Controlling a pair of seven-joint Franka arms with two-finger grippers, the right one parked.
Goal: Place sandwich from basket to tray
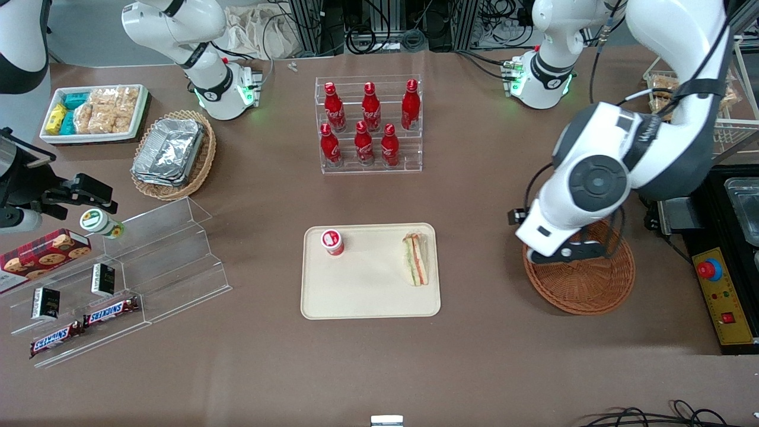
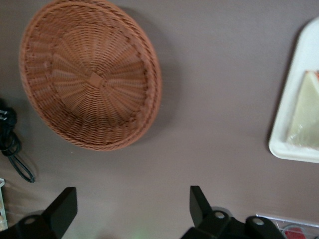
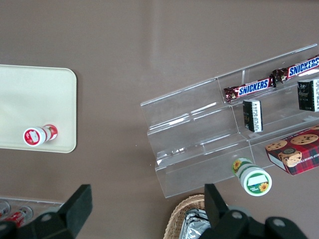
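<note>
The sandwich (image 1: 416, 259) lies on the tray (image 1: 367, 296); the basket (image 2: 89, 74) is empty. The end effector (image 2: 130, 206), spread wide and holding nothing, hangs above the basket. The task looks complete.

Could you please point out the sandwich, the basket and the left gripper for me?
sandwich (image 1: 416, 258): front view, filling edge.
basket (image 2: 92, 77): left wrist view, woven centre.
gripper (image 2: 130, 205): left wrist view, between the open fingertips, above bare table beside the basket.

A red-capped cup (image 3: 38, 135) is seen standing on the tray (image 3: 30, 89), near its rim. Two Snickers bars (image 3: 251, 88), two dark packets (image 3: 252, 116) and a cookie box (image 3: 294, 150) are held on a clear acrylic stand (image 3: 199, 144). A green-lidded cup (image 3: 251, 177) lies just beside a wicker basket (image 3: 184, 219) of foil containers.
</note>
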